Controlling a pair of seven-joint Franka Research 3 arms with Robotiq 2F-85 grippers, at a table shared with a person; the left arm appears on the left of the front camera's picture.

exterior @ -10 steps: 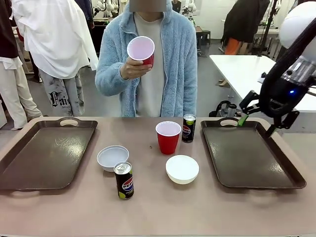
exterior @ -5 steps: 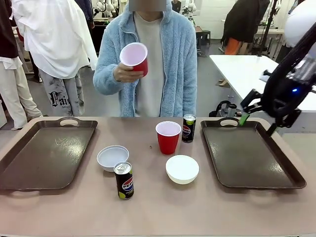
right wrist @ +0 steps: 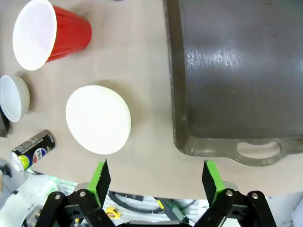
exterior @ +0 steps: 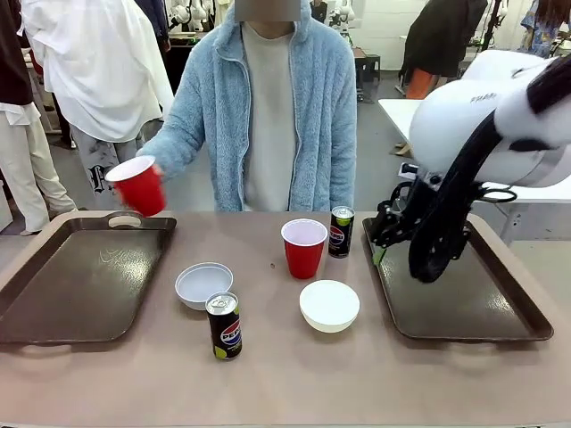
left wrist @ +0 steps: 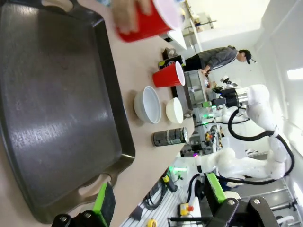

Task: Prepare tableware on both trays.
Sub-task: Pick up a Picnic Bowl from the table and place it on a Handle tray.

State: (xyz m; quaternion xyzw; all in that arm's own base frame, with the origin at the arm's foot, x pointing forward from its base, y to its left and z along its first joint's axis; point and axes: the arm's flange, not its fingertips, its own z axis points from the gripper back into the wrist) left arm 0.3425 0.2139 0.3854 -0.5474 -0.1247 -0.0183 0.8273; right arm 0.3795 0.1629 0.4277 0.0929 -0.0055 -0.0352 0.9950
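A person's hand holds a red cup [exterior: 136, 185] [left wrist: 147, 19] just above the far end of the left tray [exterior: 85, 276] [left wrist: 57, 109]. The second red cup [exterior: 304, 247] [right wrist: 47, 33] stands mid-table beside a Pepsi can [exterior: 341, 231]. Two white bowls [exterior: 203, 284] [exterior: 329, 305] and the nearer can [exterior: 224, 325] sit between the trays. My right gripper [exterior: 382, 239] [right wrist: 156, 177] hangs open over the left rim of the right tray [exterior: 473, 303] [right wrist: 236, 71], near the bowl [right wrist: 98, 119]. My left gripper [left wrist: 160, 198] is open and empty beyond the left tray's near handle.
Both trays hold nothing. The person stands at the far side of the table, behind its middle. My right arm's black gripper and cable cover part of the right tray in the front view. Bare tabletop lies along the near edge.
The person has lowered the red cup from chest height down and left to the left tray's far end. My right arm has swung in from the right to the right tray's left rim.
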